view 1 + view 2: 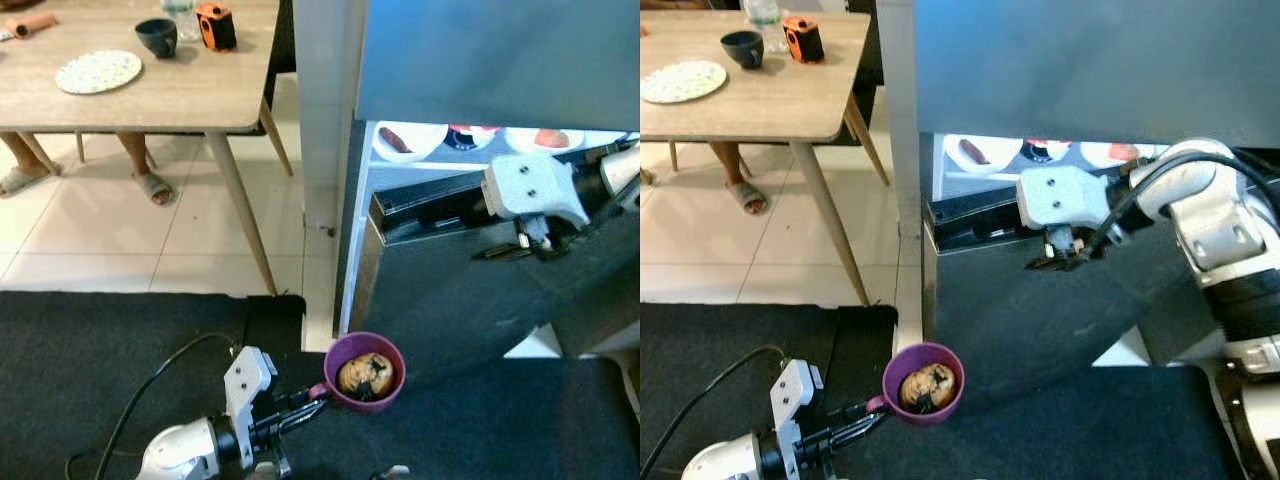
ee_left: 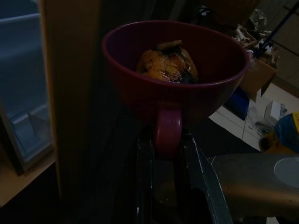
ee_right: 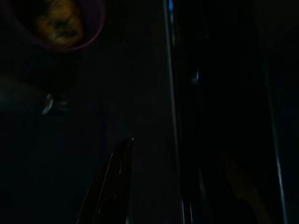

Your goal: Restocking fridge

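Left gripper [image 1: 312,404] clamped on the handle of a purple cup [image 1: 365,372], down low by the open fridge [image 1: 470,150]. Cup upright, muffin [image 1: 366,374] inside, handle pointing back at the robot. Right gripper [image 1: 1065,258] up at the fridge edge; cannot tell if clenched.

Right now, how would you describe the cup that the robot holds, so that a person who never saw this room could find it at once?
Start at the open fridge, whose lit shelf carries white bowls of food. Come down to the bottom corner of its door, near the black mat. There the left gripper holds a purple cup by its handle; unlike the dark cup on the table, it contains a browned muffin.
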